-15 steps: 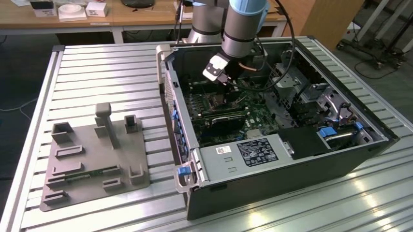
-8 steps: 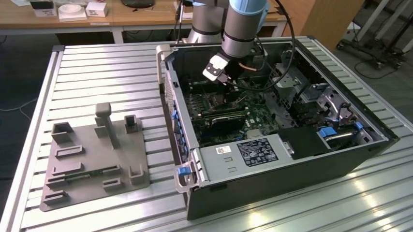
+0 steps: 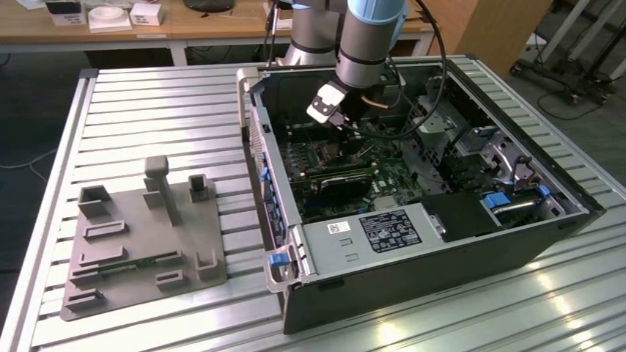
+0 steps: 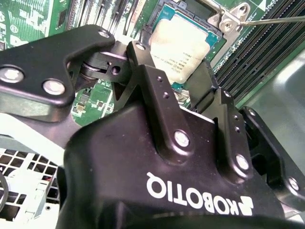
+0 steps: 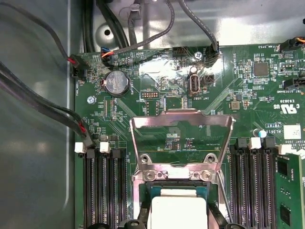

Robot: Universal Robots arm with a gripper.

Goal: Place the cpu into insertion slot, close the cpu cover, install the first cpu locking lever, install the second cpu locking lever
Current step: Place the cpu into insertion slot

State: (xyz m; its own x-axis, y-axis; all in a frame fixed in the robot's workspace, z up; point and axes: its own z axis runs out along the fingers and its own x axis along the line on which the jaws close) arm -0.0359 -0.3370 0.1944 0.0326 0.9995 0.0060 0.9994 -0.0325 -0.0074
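Note:
My gripper [image 3: 338,119] reaches down into the open computer case [image 3: 293,293] over the green motherboard [image 3: 391,183]. In both wrist views the cpu [image 4: 183,43] [image 5: 178,210], silver-topped with a teal edge, lies level in the insertion slot [image 5: 177,175]. My black fingers [image 4: 143,71] press against two opposite sides of it, so my gripper [image 4: 174,67] [image 5: 178,220] is shut on it. The cpu cover [image 5: 181,118], a silvery frame with a window, stands tilted open from its hinge at the far side of the slot. A thin wire lever [image 4: 271,20] sticks out beside the socket.
Long black memory slots [image 5: 102,191] [image 5: 252,181] flank the socket on both sides. A coin battery [image 5: 116,82] and cable plugs [image 5: 81,129] lie beyond the cover. A white-labelled silver-grey box [image 3: 391,231] fills the case's front. A grey fixture [image 3: 146,242] stands on the slatted table.

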